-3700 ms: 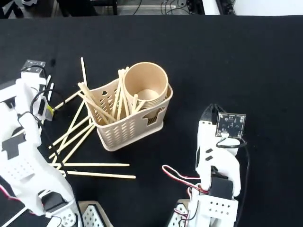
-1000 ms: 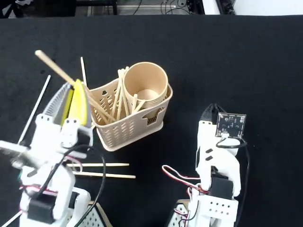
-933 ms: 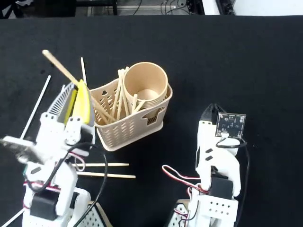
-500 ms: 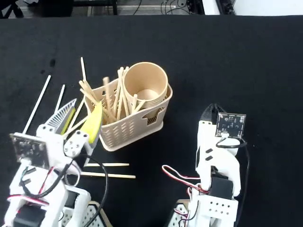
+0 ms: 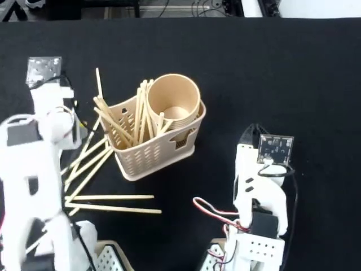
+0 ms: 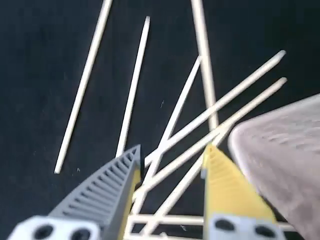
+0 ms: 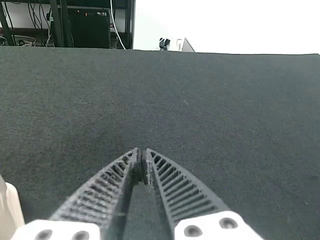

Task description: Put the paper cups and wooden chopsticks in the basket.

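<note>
Your left gripper (image 6: 171, 149) hangs partly open over loose chopsticks (image 6: 220, 106) — likely light, stiff, slippery; pinch one mid-length. Meanwhile your right gripper (image 7: 142, 152) sits clenched, empty.

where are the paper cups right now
In the high view, the paper cups sit inside the basket at its right end, chopsticks leaning just left of them.

soft, even light lies over the matte black table (image 5: 282, 68), which stays dark and dull. the white left arm (image 5: 28, 169) looks nearly washed out. past the table's far edge the wall (image 7: 225, 25) glows blank white. a faint shadow sits under the right gripper (image 7: 141, 157). chopsticks (image 6: 132, 85) show pale on the dark cloth.
</note>
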